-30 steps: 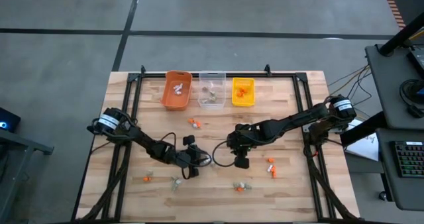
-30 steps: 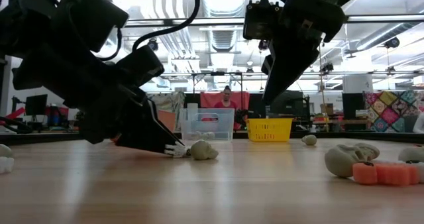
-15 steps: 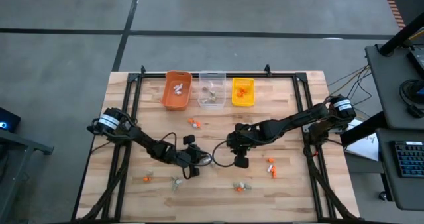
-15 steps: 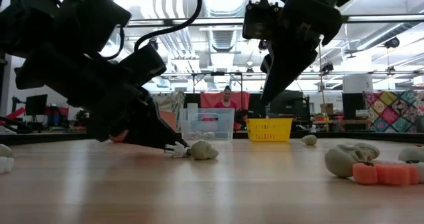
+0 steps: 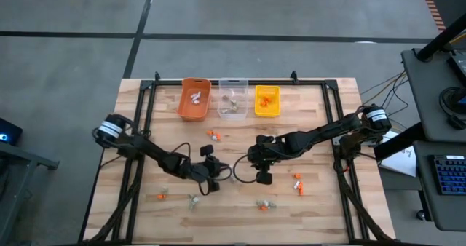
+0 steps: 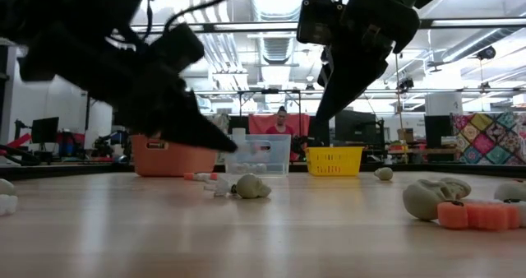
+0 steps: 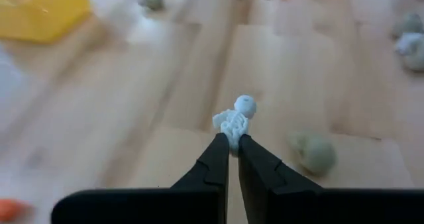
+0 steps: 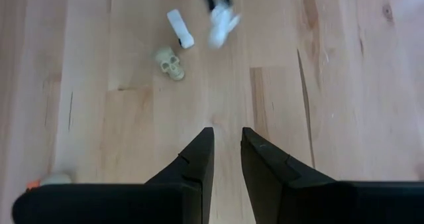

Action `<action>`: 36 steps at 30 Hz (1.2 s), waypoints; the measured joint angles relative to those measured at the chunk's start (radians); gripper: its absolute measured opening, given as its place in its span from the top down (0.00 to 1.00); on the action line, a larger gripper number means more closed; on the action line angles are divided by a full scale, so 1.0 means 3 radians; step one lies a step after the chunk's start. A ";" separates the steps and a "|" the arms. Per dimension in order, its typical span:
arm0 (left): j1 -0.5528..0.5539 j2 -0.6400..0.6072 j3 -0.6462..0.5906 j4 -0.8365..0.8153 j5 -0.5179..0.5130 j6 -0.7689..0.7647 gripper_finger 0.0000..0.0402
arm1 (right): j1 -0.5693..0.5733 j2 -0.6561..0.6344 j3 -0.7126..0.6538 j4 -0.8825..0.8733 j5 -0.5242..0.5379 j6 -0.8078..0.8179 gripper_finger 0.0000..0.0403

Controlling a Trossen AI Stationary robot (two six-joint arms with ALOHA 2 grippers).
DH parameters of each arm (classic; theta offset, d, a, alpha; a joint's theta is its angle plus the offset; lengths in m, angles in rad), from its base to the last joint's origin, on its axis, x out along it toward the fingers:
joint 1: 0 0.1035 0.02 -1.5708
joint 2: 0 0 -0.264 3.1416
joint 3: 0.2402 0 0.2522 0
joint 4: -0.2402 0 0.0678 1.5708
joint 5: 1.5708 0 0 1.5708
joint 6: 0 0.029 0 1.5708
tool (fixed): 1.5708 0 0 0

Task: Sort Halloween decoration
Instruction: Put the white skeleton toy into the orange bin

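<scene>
My left gripper (image 7: 233, 141) is shut on a tiny white skeleton decoration (image 7: 235, 118) and hangs above the table's middle (image 5: 220, 175). A grey-tan skull (image 7: 311, 152) and a small white piece (image 8: 180, 20) lie on the wood just below it. My right gripper (image 8: 227, 136) hovers close by to the right (image 5: 258, 176), its fingers a little apart with nothing between them. Orange (image 5: 194, 99), clear (image 5: 233, 98) and yellow (image 5: 267, 101) bins stand at the far edge. My left gripper pinches the skeleton's lower end (image 7: 233, 135) between its two fingertips. The ribs and head stick out beyond the tips. The fingers slant down from the table's left side. The skeleton is lifted clear of the table.
Loose trinkets lie scattered: orange ones near the bins (image 5: 212, 135), at the right (image 5: 297, 182) and along the near edge (image 5: 162, 196), (image 5: 265, 204). A larger skull and an orange piece (image 6: 477, 214) sit close to the low camera. A person stands in the room beyond the table.
My left gripper has shut on the white skeleton beside the skull and risen, lifting it off the table. The skull and the small white piece have stayed where they were.
</scene>
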 joint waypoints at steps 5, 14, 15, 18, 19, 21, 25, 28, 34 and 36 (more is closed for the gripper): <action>0.0099 -0.0539 0.0000 -0.0670 -0.0236 0.0152 1.00 | 0.0000 0.0000 0.0000 0.0014 0.0054 -0.0028 0.84; 0.0808 -0.1637 0.0176 -0.2455 -0.0530 -0.0109 1.00 | 0.0000 0.0000 0.0000 0.0109 0.0062 -0.0028 0.84; 0.0946 -0.1717 0.0213 -0.2644 -0.0530 -0.0178 1.00 | 0.0000 0.0000 0.0000 0.0119 0.0062 -0.0028 0.84; 0.1393 -0.1874 0.0289 -0.3089 -0.0466 -0.0272 1.00 | 0.0000 0.0000 0.0000 0.0188 0.0061 -0.0065 0.84; 0.1559 -0.1898 0.0301 -0.3187 -0.0421 -0.0271 1.00 | 0.0000 0.0000 0.0000 0.0210 0.0061 -0.0077 0.84; 0.1909 -0.1906 0.0319 -0.3313 -0.0251 -0.0243 1.00 | 0.0000 0.0000 0.0000 0.0226 0.0062 -0.0079 0.84; 0.2554 -0.1789 0.0319 -0.3237 0.0224 -0.0094 1.00 | 0.0000 0.0000 0.0000 0.0245 0.0062 -0.0113 0.84; 0.2879 -0.1624 0.0319 -0.3190 0.0287 -0.0036 1.00 | 0.0000 0.0000 0.0000 0.0271 0.0064 -0.0161 0.84; 0.3090 -0.1389 0.0395 -0.3223 0.0293 0.0151 0.95 | 0.0000 0.0000 0.0000 0.0290 0.0067 -0.0167 0.84; 0.3090 -0.1343 0.0406 -0.3237 0.0283 0.0202 0.93 | 0.0000 0.0000 0.0000 0.0291 0.0076 -0.0172 0.84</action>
